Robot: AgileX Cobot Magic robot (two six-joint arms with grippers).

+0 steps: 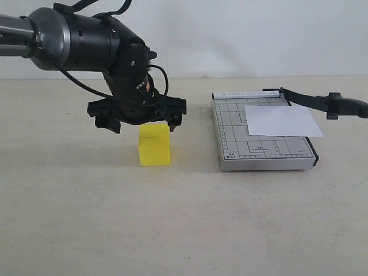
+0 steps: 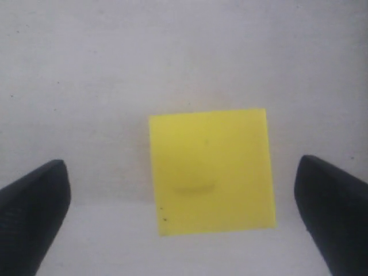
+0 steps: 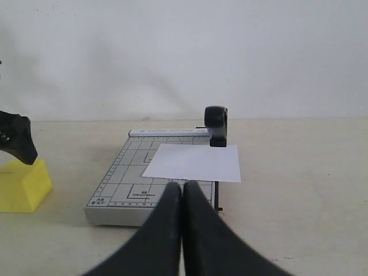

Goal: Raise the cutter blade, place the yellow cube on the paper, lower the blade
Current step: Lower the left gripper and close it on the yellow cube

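The yellow cube sits on the table to the left of the grey trimmer board. My left gripper hovers just over it, open, its fingertips wide of the cube on both sides and not touching it. The white paper lies on the board's right part, overhanging the right edge. The cutter blade is raised, its thick handle out to the right. My right gripper is shut on nothing high above the table, well back from the board, facing the paper and the handle.
The pale table runs wide in front of the cube and board. A white wall closes off the back. The left arm's bulky black body hangs over the table's left side.
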